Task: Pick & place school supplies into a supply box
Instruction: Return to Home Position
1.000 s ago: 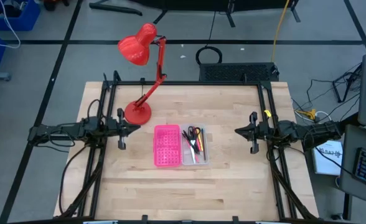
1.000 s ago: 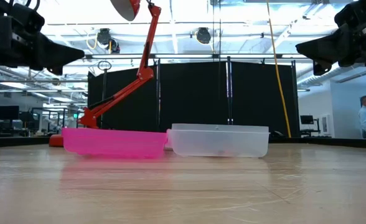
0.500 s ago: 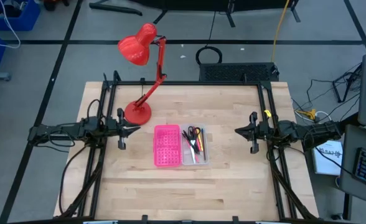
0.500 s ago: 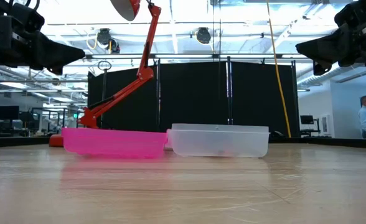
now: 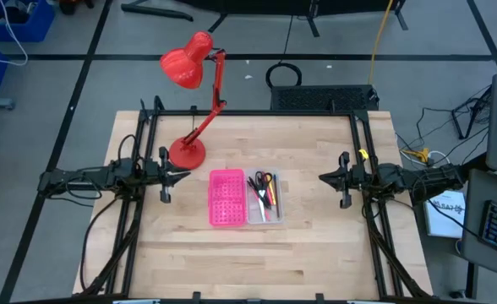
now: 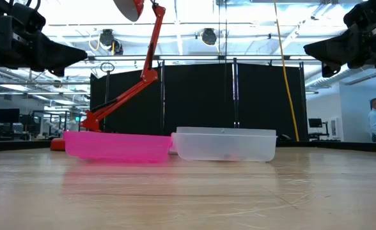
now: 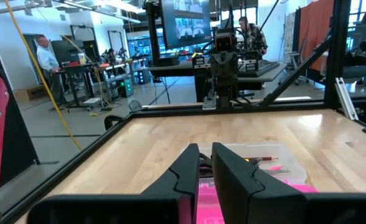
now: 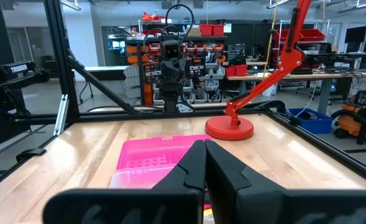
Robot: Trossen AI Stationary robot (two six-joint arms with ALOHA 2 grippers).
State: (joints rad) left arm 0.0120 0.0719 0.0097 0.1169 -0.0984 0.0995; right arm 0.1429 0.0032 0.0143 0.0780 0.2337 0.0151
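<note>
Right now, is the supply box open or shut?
Open: the supply box lies spread flat, pink half beside clear half, pens showing uncovered in the clear half.

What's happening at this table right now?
Nothing is being handled. The left gripper hangs at the left side of the table and the right gripper at its right, the left slightly open, the right shut, both empty. The box lies open mid-table with the pens and scissors in its clear half. A red lamp stands beside it.

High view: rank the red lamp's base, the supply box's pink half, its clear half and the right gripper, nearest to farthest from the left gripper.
1. Lamp base, right beside the left gripper.
2. Pink half, toward the centre.
3. Clear half, beyond the pink.
4. Right gripper, across the table.
</note>
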